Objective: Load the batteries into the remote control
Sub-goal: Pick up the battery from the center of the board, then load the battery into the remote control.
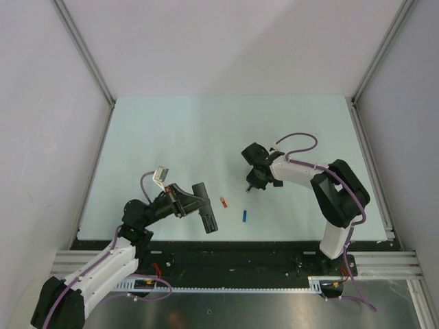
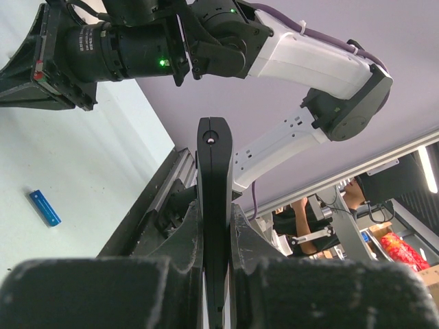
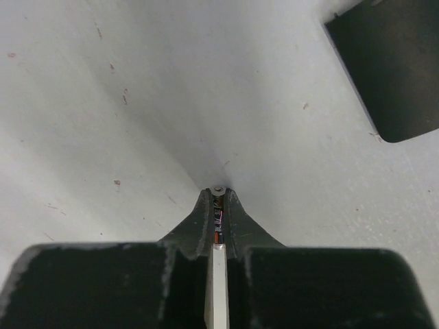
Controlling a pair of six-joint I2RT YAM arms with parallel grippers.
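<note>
Left wrist view: left gripper (image 2: 215, 221) clamps the remote control (image 2: 214, 157); right gripper (image 3: 218, 205), pinching a battery (image 3: 218, 219), should approach it squarely.

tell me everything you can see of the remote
The remote is a slim black bar, matte and plastic-looking, with plain dark faces. The left gripper is shut on it, one finger on each broad face. The wrist view shows it edge-on, with a rounded end bearing a small pale dot. From above it slants near the table's front edge, seemingly lifted. Nothing else touches it.
</note>
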